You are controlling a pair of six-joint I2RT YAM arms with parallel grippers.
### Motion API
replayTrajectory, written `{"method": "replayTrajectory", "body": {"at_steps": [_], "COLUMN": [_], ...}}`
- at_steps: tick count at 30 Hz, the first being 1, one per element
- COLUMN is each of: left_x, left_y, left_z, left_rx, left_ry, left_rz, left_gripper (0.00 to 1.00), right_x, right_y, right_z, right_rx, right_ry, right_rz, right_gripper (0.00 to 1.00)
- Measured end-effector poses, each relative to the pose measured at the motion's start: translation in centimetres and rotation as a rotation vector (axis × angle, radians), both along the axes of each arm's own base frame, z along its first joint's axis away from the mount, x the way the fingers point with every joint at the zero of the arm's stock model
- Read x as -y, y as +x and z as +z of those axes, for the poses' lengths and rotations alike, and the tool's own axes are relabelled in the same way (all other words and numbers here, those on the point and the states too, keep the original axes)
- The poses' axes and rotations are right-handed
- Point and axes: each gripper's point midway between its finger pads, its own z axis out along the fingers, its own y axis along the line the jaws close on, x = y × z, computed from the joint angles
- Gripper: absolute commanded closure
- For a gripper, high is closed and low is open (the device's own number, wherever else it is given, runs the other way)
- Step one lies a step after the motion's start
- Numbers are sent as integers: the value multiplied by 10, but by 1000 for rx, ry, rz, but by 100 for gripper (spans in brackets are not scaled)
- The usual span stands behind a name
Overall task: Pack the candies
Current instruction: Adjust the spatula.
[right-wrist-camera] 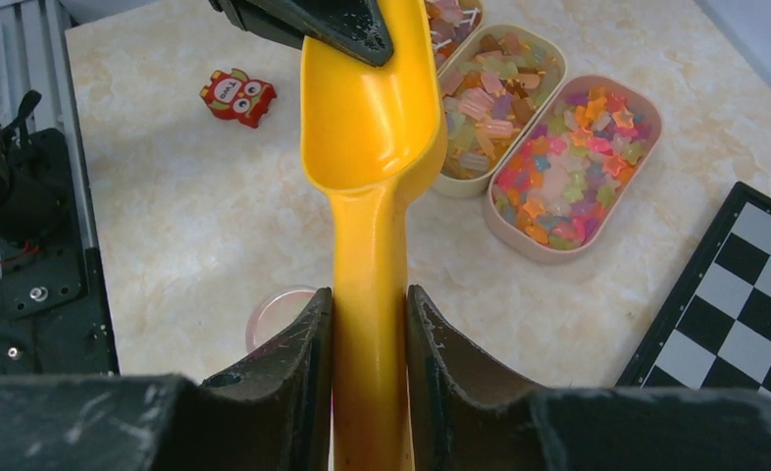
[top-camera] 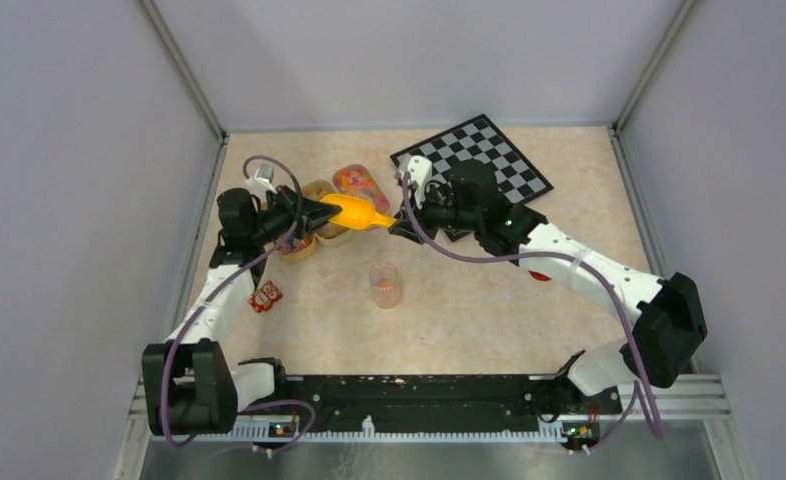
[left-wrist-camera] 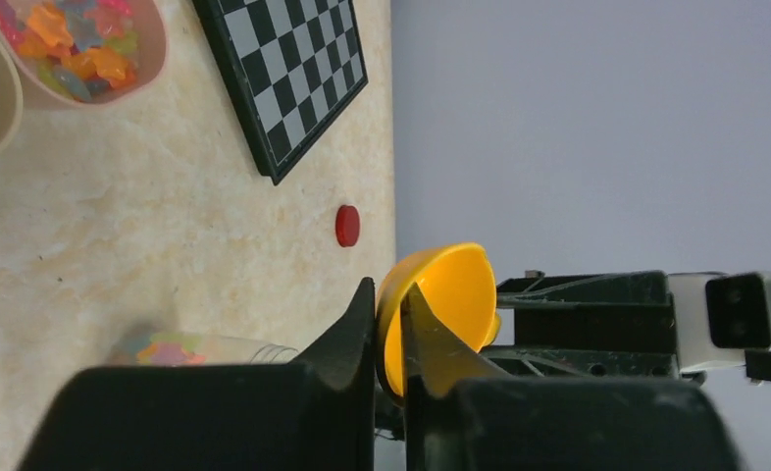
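High rear view down onto table (top-camera: 469, 330), both wrist views close, facing each other, sharing scoop (right-wrist-camera: 367, 128)

Left gripper (top-camera: 312, 214) meets the bowl end of the yellow-orange scoop (top-camera: 354, 211), right gripper (top-camera: 401, 222) on its handle, right by the candies (top-camera: 354, 180); clear jar (top-camera: 385, 285) upright on the table (top-camera: 469, 320).

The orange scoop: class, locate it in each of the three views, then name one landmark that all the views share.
Top external: orange scoop left of centre, bridging left hand and right hand.
Left wrist: its bowl lower centre, rim pinched by the left hand.
Right wrist: centre, handle running down into the right hand.
Shared landmark: chessboard, upper right; top left; lower right.
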Motion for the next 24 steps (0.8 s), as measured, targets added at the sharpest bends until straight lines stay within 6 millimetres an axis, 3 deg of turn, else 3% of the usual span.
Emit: {"method": "replayTrajectory", "body": {"at_steps": [3, 7, 9, 16, 24], "left_x": [-2, 0, 4, 12, 12], "left_y": [1, -1, -6, -21, -34], "left_z": [-7, -10, -5, 18, 23], "left_rx": [-58, -103, -115, -108, -135], "left_ry": [-43, -104, -139, -204, -188], "left_rz": [26, 23, -2, -74, -70], "left_gripper": [100, 100, 100, 100, 100], "right_x": [-1, 1, 4, 16, 14], "right_y": [1, 0, -7, -37, -41], "right_z": [-3, 0, 8, 25, 39], "right_rx": [40, 91, 119, 336, 489], "right_ry": [-3, 36, 78, 151, 177], "right_rz": [22, 48, 81, 226, 287], "right_gripper": [87, 55, 49, 46, 62]}}
